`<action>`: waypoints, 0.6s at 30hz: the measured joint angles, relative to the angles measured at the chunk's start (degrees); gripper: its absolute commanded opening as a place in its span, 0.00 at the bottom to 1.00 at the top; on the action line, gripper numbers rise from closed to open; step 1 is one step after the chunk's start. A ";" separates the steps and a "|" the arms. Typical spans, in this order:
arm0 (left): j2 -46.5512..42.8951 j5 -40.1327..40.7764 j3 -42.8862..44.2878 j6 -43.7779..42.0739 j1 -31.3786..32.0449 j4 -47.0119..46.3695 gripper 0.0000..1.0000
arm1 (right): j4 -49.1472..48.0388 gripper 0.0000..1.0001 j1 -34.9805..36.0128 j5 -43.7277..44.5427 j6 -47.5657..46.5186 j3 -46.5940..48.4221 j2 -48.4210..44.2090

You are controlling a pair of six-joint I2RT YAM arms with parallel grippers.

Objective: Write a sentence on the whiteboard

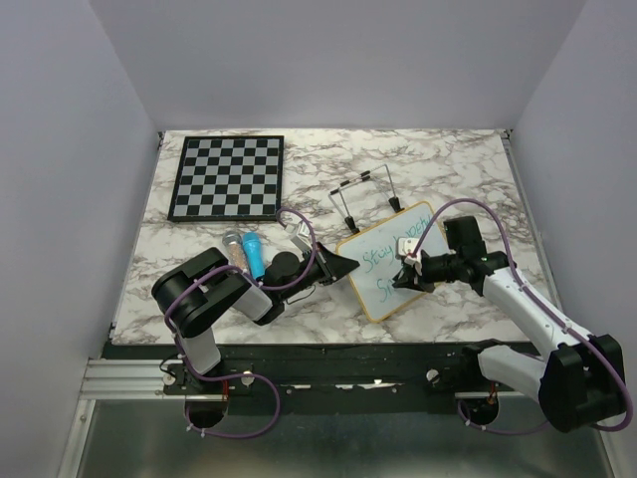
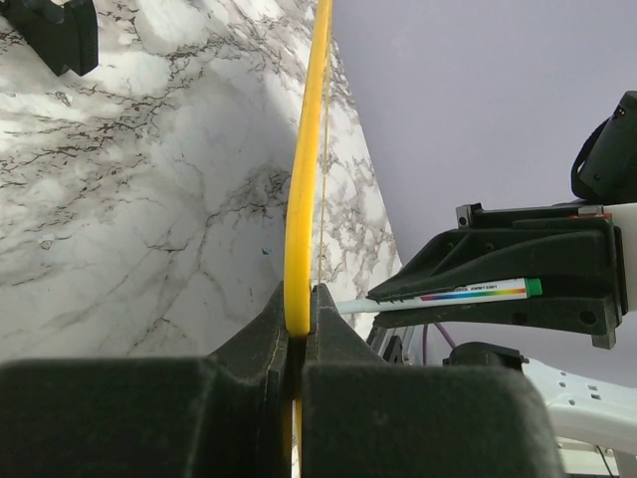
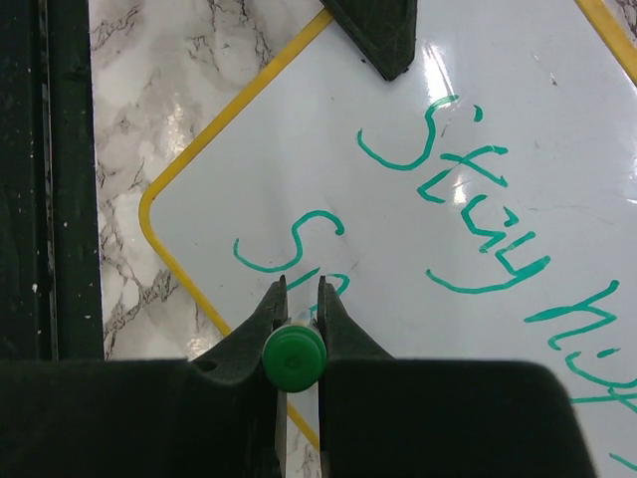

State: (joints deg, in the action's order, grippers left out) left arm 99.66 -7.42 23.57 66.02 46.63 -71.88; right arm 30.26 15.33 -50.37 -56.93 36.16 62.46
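two arms share the work: left gripper (image 1: 348,262) pinches the edge of the whiteboard (image 1: 398,299), probably steadying it on the marble table (image 1: 448,169), while right gripper (image 1: 403,276) pinches a green marker (image 3: 294,358) at the second line of the sentence (image 3: 468,214).

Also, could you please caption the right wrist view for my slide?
Right gripper pinching a green marker above the whiteboard, its green sentence partly written.

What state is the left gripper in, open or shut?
Shut on the whiteboard: the left gripper pinches its frame edge between both fingers, with no gap showing.
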 measured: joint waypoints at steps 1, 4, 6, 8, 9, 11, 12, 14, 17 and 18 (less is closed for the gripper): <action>0.00 0.00 0.00 0.00 0.00 0.00 0.00 | -0.17 0.01 0.00 0.00 0.44 0.00 0.00; 0.00 0.00 0.00 0.02 0.00 -0.02 0.00 | -1.07 0.01 0.00 0.04 2.21 0.00 0.00; 0.00 0.00 0.00 0.02 0.00 -0.02 0.00 | -2.19 0.01 0.00 0.13 3.67 0.04 0.02; 0.00 0.00 0.00 0.04 0.00 -0.02 0.00 | -3.61 0.01 0.00 0.24 4.94 0.11 0.02; 0.00 0.00 0.00 0.02 0.00 -0.02 0.00 | -4.31 0.01 0.00 0.33 5.57 0.13 0.02; 0.00 0.00 0.00 0.02 0.00 -0.02 0.00 | -5.73 0.01 0.00 0.83 6.75 0.13 0.07; 0.00 0.00 0.00 0.02 0.00 -0.02 0.00 | -6.40 0.01 0.00 1.14 7.43 0.13 0.07; 0.00 0.02 0.00 0.02 0.00 -0.02 0.00 | -7.82 0.01 0.00 1.88 8.66 0.13 0.02; 0.02 0.13 0.00 0.02 -0.02 -0.02 0.00 | -9.77 0.01 -0.02 3.06 10.16 0.11 -0.02; 0.02 0.20 0.00 0.02 -0.02 -0.02 0.00 | -10.29 0.01 -0.07 3.39 10.58 0.11 -0.02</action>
State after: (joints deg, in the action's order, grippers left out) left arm 99.68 -7.22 23.57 66.04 46.61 -71.90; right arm 19.97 15.27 -46.98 -46.35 36.27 62.43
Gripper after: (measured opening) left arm 0.060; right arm 0.163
